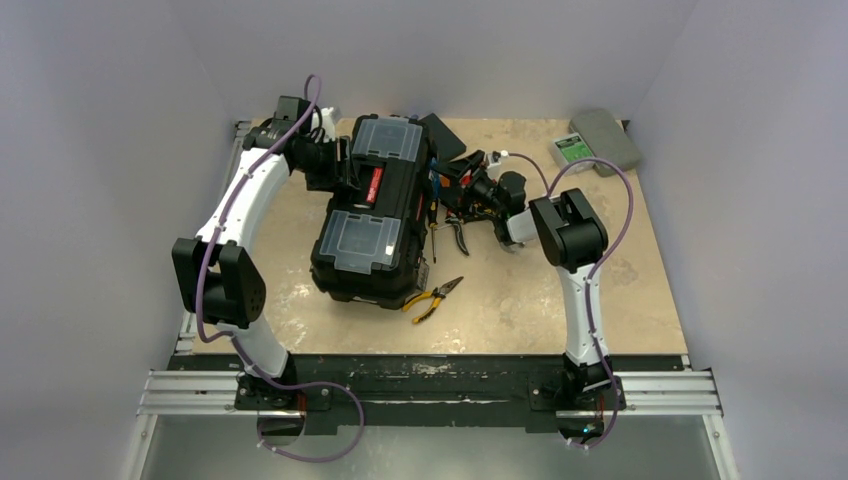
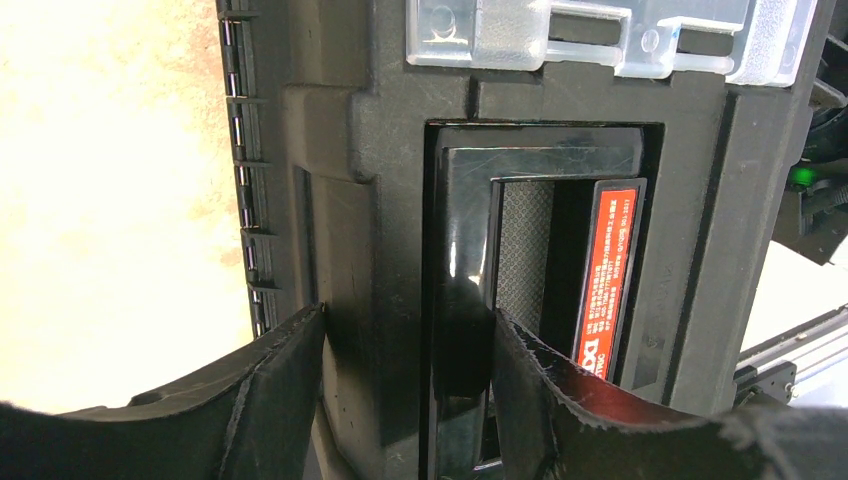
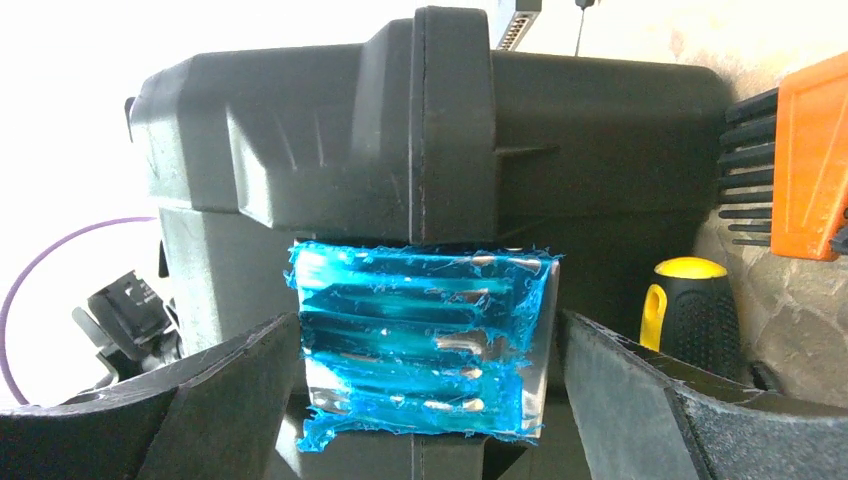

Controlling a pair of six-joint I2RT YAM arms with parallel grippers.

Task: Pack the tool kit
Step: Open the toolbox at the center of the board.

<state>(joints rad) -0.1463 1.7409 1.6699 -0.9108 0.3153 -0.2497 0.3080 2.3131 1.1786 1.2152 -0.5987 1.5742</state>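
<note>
The black toolbox (image 1: 372, 215) lies on the table with its lid down, two clear-lidded compartments on top and a red-marked handle (image 2: 612, 270) between them. My left gripper (image 1: 335, 165) is at the lid's left side. In the left wrist view, my left gripper (image 2: 405, 320) is closed on the handle's glossy black bar and the lid ridge beside it. My right gripper (image 1: 455, 190) is at the box's right side. In the right wrist view, my right gripper (image 3: 430, 325) is open, straddling the blue-filmed metal latch (image 3: 420, 340). Yellow-handled pliers (image 1: 432, 298) lie on the table in front of the box.
More pliers (image 1: 458, 235) and loose tools lie right of the box. A yellow-and-black screwdriver handle (image 3: 690, 310) and an orange-and-black piece (image 3: 810, 150) are beside my right fingers. A small flat black box (image 1: 440, 135) and a grey case (image 1: 595, 142) sit at the back.
</note>
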